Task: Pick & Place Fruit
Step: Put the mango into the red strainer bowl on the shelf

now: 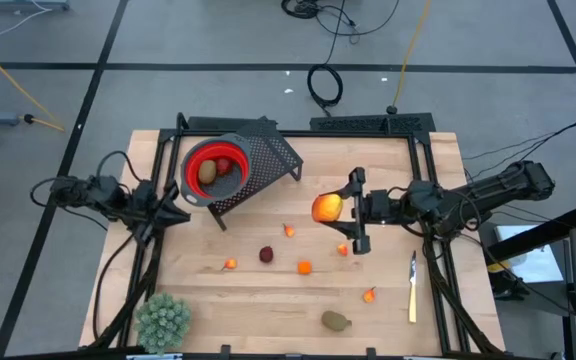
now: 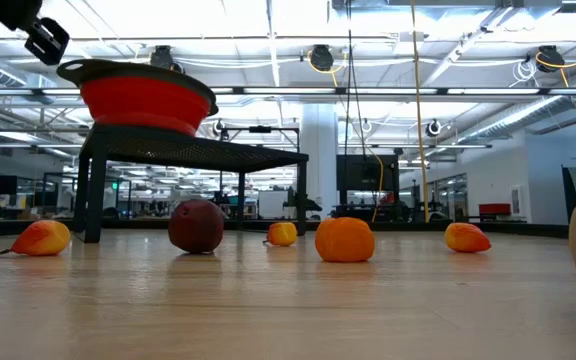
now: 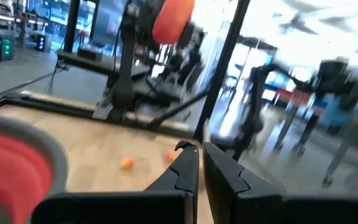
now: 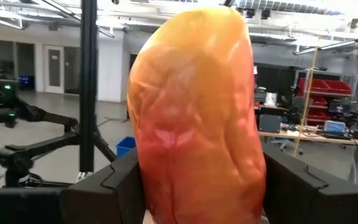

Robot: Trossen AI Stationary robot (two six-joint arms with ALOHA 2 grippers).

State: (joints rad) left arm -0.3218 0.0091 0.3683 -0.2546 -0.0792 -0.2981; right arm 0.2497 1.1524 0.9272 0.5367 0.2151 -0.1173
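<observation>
High view: your right gripper (image 1: 340, 209), right of centre, clamps the red-orange-yellow fruit (image 1: 327, 208) above the table. The red colander (image 1: 215, 170) on its black stand lies to the frame's left, beside the shut, empty left gripper (image 1: 175, 212).

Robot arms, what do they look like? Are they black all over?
Yes, both are dark, nearly black, built from chunky jointed segments with black cables trailing behind. The left gripper and right gripper each end in two flat, angular black fingers. No markings are visible.
</observation>
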